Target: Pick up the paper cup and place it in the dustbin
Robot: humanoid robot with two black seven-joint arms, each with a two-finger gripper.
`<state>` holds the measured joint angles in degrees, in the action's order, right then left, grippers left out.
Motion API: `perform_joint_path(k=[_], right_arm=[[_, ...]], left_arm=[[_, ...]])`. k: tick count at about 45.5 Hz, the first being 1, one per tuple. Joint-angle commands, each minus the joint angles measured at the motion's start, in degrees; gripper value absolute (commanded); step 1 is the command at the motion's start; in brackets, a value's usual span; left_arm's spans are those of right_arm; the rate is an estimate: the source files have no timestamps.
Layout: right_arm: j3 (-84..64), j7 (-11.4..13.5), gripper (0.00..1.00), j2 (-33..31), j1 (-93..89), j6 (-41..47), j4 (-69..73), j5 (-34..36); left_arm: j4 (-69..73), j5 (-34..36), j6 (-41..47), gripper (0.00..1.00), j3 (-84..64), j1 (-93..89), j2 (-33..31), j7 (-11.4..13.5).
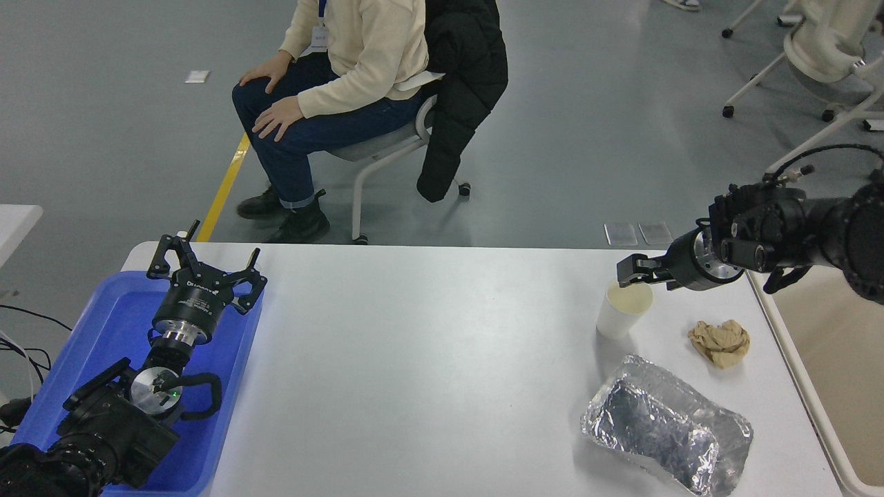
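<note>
The white paper cup (pixel 623 312) stands upright on the white table (pixel 428 359) at the right, cream inside showing. My right gripper (pixel 632 270) comes in from the right edge, open, its tips just above the cup's far rim, not closed on it. The beige dustbin (pixel 846 366) stands past the table's right edge, partly hidden behind the right arm. My left gripper (pixel 205 266) is parked open over the blue tray at the lower left.
A crumpled brown paper ball (pixel 720 342) lies right of the cup. A crumpled foil container (pixel 666 426) lies in front of it. A blue tray (pixel 110 331) sits at the left. A person on a chair (pixel 331 83) sits beyond the table's far side.
</note>
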<state>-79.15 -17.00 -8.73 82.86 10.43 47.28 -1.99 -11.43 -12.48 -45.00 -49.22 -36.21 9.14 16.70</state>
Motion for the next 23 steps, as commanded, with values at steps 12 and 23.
perform_joint_path(k=[12, 23], right_arm=[[2.51, 7.77, 0.80, -0.33, -6.40, -10.60, -3.42, 0.49], [6.82, 7.77, 0.66, -0.33, -7.89, -10.61, -3.16, 0.58]], left_arm=[[0.00, 0.00, 0.00, 1.00, 0.00, 0.00, 0.00, 0.00], [0.00, 0.00, 0.00, 1.00, 0.00, 0.00, 0.00, 0.09]])
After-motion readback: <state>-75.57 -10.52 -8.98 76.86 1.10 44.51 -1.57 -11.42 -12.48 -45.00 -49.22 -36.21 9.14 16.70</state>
